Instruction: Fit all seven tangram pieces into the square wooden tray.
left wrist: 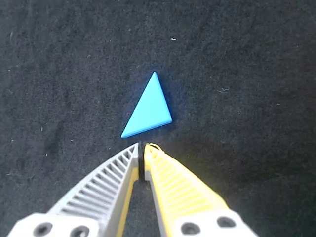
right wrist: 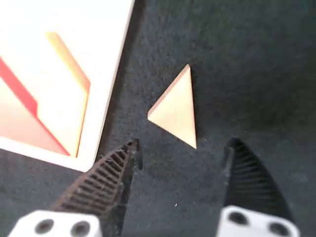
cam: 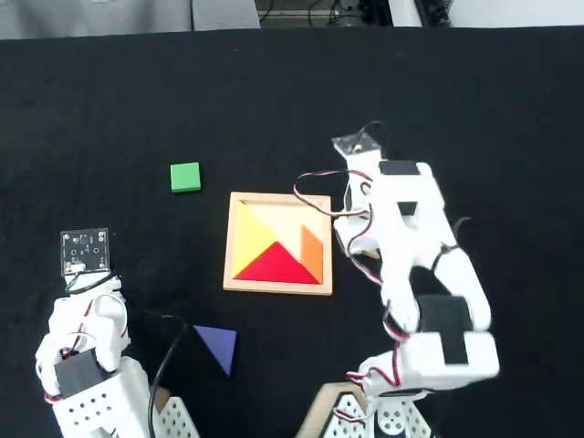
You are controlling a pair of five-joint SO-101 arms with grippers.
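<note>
Straddling a pale triangle [right wrist: 177, 111] beside the tray [right wrist: 104, 84], the right claw [right wrist: 181, 144] is released. The left claw [left wrist: 143, 146], clenched empty, faces a blue triangle [left wrist: 149, 108] on the left side of the desk [cam: 274, 91].

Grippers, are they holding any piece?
Nothing is held. The left gripper is shut and empty near the blue triangle; the right gripper is open near the pale triangle.
</note>
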